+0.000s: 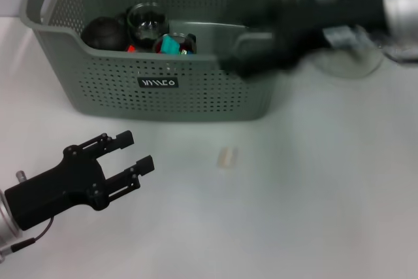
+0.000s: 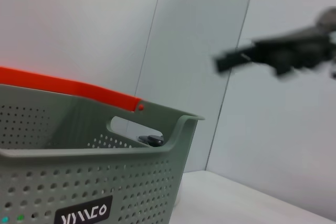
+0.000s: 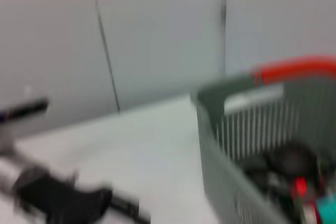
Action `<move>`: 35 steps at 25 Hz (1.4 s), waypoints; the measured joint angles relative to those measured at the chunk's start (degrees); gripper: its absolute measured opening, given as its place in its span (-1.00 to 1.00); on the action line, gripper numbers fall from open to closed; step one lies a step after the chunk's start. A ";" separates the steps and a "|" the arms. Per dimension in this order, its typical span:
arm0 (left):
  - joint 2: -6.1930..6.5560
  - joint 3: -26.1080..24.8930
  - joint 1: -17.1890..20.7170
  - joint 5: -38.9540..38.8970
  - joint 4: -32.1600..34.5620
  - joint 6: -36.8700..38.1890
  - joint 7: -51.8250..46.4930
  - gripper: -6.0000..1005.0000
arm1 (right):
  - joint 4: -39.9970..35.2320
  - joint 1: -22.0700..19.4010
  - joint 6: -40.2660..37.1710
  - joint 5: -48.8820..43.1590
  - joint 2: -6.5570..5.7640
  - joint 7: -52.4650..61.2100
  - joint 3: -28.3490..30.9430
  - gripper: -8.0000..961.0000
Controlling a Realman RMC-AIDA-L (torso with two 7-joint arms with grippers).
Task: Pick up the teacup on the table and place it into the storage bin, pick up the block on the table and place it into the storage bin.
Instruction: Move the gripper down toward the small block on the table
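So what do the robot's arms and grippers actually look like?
The left gripper is matte black, boxy, with two straight flat fingers, small screws, a silver wrist collar and a thin black cable. The right gripper is also black, on a silver-grey arm.

white table (image 1: pixel 313 213) | small pale object (image 1: pixel 226 157) lying on it | grey wall panels (image 2: pixel 79 30)

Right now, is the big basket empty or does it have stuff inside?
Not empty. The storage bin holds a black round thing, a clear glass item and something teal.
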 joint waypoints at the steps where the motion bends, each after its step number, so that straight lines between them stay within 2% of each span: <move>1: 0.05 0.00 -0.10 0.00 0.00 -0.04 0.01 0.31 | -1.98 -1.24 -3.07 -1.33 -0.14 1.17 1.07 0.92; 2: 0.09 0.00 -0.17 0.00 0.00 -0.20 0.01 0.31 | -3.33 -1.93 -5.56 -2.95 -0.19 2.48 2.08 0.98; 7: 0.15 0.01 -0.34 0.03 0.01 -1.65 0.02 0.31 | -4.84 -0.72 -14.05 -14.10 0.21 8.48 4.02 0.87; 10: 0.17 0.00 -0.39 0.05 0.01 -1.74 0.03 0.31 | -2.20 2.24 -16.43 -18.83 0.73 8.69 1.18 0.73; 13: 0.16 -0.05 -0.41 0.04 0.01 -1.77 0.02 0.31 | 2.91 6.95 -16.36 -20.79 0.79 9.07 -3.48 0.58; 15: 0.17 -0.16 -0.41 0.03 0.01 -1.82 0.02 0.31 | 4.92 8.61 -15.83 -21.83 0.79 9.32 -4.52 0.48; 21: 0.16 -0.77 -0.09 0.00 0.01 -1.65 0.02 0.31 | 19.35 17.53 -8.07 -26.04 0.95 10.35 -8.24 0.24; 25: 0.16 -1.34 0.11 0.00 0.01 -1.53 0.02 0.31 | 28.30 21.50 -1.64 -25.92 1.00 9.19 -12.89 0.24; 31: 0.15 -1.58 0.28 0.05 0.01 -1.38 0.02 0.31 | 30.88 22.29 7.16 -25.74 1.38 7.76 -23.29 0.25; 35: 0.05 -1.58 0.44 0.08 0.01 -1.42 0.02 0.31 | 33.23 22.28 12.31 -25.57 1.49 8.87 -26.29 0.25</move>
